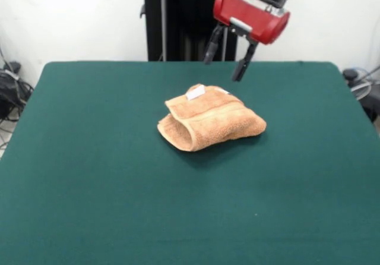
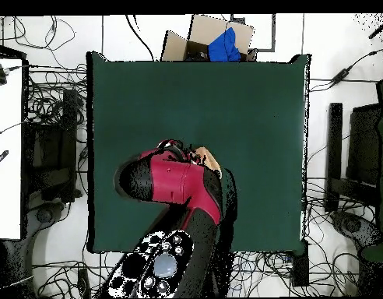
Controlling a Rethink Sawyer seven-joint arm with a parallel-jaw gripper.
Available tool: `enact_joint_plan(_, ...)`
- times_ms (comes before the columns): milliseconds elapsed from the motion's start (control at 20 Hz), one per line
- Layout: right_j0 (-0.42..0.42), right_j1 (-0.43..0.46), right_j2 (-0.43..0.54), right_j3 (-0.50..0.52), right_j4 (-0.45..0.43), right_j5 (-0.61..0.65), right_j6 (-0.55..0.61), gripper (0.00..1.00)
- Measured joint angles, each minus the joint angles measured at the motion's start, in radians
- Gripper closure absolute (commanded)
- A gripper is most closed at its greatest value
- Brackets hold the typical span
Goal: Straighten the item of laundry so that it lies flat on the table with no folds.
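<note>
Front view shows us the towel (image 1: 209, 125) bunched near the middle of the green surface (image 1: 89, 188), folded over itself into a loose roll whose open loop faces the near left, with white tags (image 1: 196, 92) on its far top edge. We judge the step in hand to be the approach for a first grasp, with nothing flattened yet. To do it well, we should come down on a free upper layer near the tagged edge, pinch only that layer, and draw it away from the roll so the fold opens rather than drags. Our gripper (image 1: 225, 61) hovers above and just behind the towel, fingers apart and empty, pointing down. From overhead, the arm (image 2: 179, 183) covers nearly all of the towel.
</note>
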Motion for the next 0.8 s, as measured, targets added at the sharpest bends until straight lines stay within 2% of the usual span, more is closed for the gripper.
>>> enact_joint_plan(250,-0.021,0.001,-0.017,-0.013,-0.025,-0.015,0.000,0.00)
enact_joint_plan(550,-0.142,-0.033,0.030,-0.014,-0.064,-0.014,-0.001,0.00)
enact_joint_plan(600,-0.211,-0.053,0.075,-0.014,-0.077,-0.014,-0.006,0.00)
enact_joint_plan(750,-0.295,-0.075,0.141,-0.014,-0.088,-0.014,-0.018,0.00)
enact_joint_plan(800,-0.394,-0.095,0.227,-0.014,-0.097,-0.014,-0.049,0.00)
